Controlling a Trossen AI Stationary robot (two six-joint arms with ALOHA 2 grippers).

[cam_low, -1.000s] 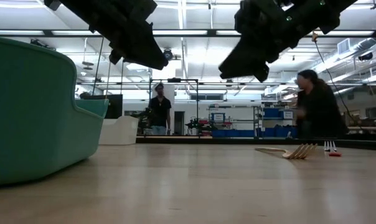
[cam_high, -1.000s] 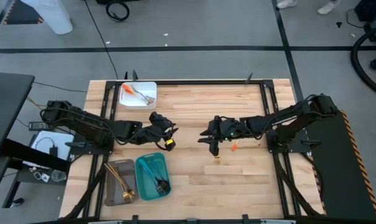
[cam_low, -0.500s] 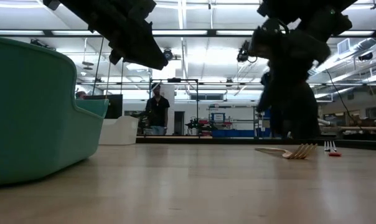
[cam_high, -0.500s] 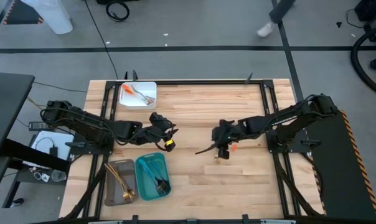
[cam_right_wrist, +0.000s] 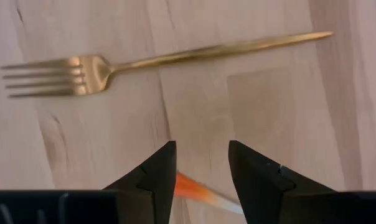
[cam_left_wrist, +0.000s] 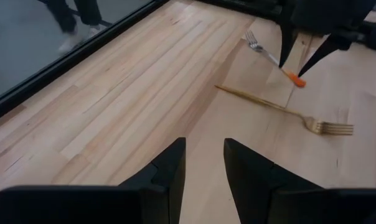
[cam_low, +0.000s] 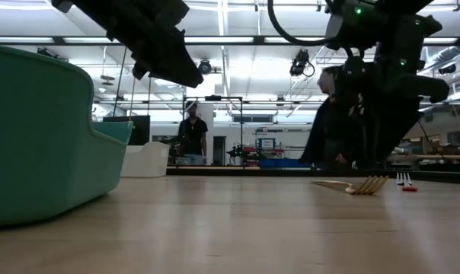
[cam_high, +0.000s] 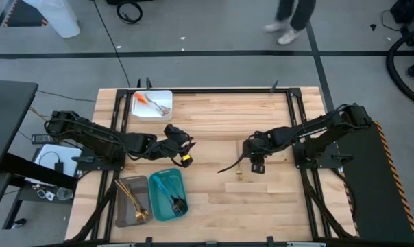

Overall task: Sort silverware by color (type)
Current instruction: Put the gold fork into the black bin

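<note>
right gripper (cam_right_wrist: pixel 200 168) parted astride orange-handled fork (cam_right_wrist: pixel 191 188), unheld

Three trays: one white (cam_high: pixel 153 104), one grey (cam_high: pixel 122 204), one teal (cam_high: pixel 160 199). Loose on the tabletop (cam_high: pixel 214 130), right under the right hand (cam_high: pixel 256 165), lie two forks: one gold (cam_right_wrist: pixel 113 64), one orange-handled (cam_left_wrist: pixel 272 57). The white tray carries two pieces; the other trays' contents are too tangled to count.
</note>
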